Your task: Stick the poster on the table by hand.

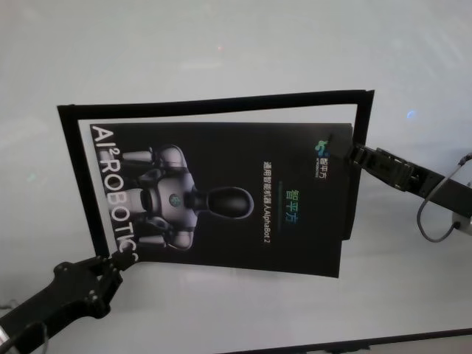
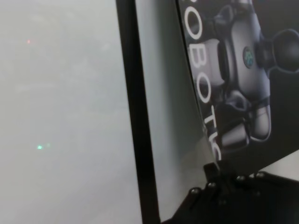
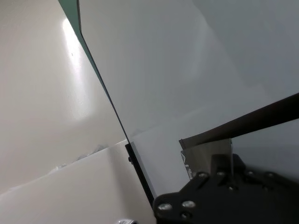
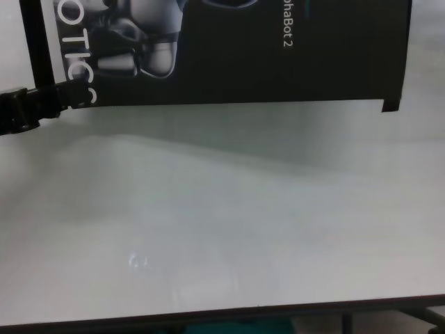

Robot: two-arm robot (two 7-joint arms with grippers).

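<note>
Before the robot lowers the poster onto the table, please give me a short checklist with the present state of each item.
1. Left hand pinches the poster at its near left corner: ok.
2. Right hand pinches the far right corner: ok.
3. Poster edges line up with the black tape frame: not ok, it sits skewed, overhanging the near side.
4. Poster lies flat: not ok, the left wrist view shows its edge lifted.
5. Table under the poster is clean: cannot tell.

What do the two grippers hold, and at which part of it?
Both hold the poster: the left gripper grips its near left corner beside the big letters, and the right gripper grips its far right edge near the logo.
</note>
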